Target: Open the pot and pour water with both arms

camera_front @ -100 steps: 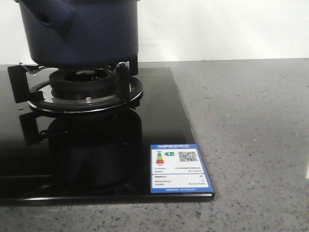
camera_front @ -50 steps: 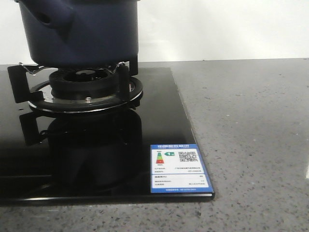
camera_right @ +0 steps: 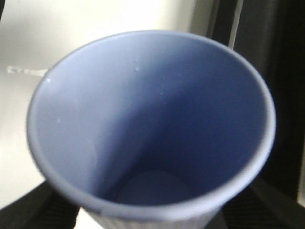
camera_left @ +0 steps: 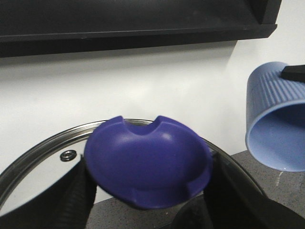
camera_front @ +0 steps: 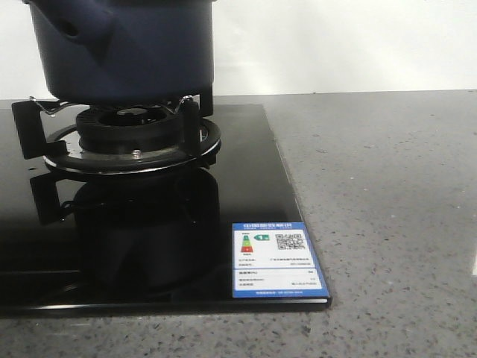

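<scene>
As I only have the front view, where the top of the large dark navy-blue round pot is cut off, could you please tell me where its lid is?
Observer: The left claw grips the metal-rimmed glass lid by its violet-blue knob, held up in the air.
Operator: And the water?
Observer: The right claw holds a light blue ribbed cup, tipped over beside the lid.
Operator: Anything left inside?
Observer: Its bottom looks bare.

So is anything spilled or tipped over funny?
No spill shows. The light blue ribbed cup is tipped sideways in the air, and the glass lid is held up by its blue knob.
</scene>
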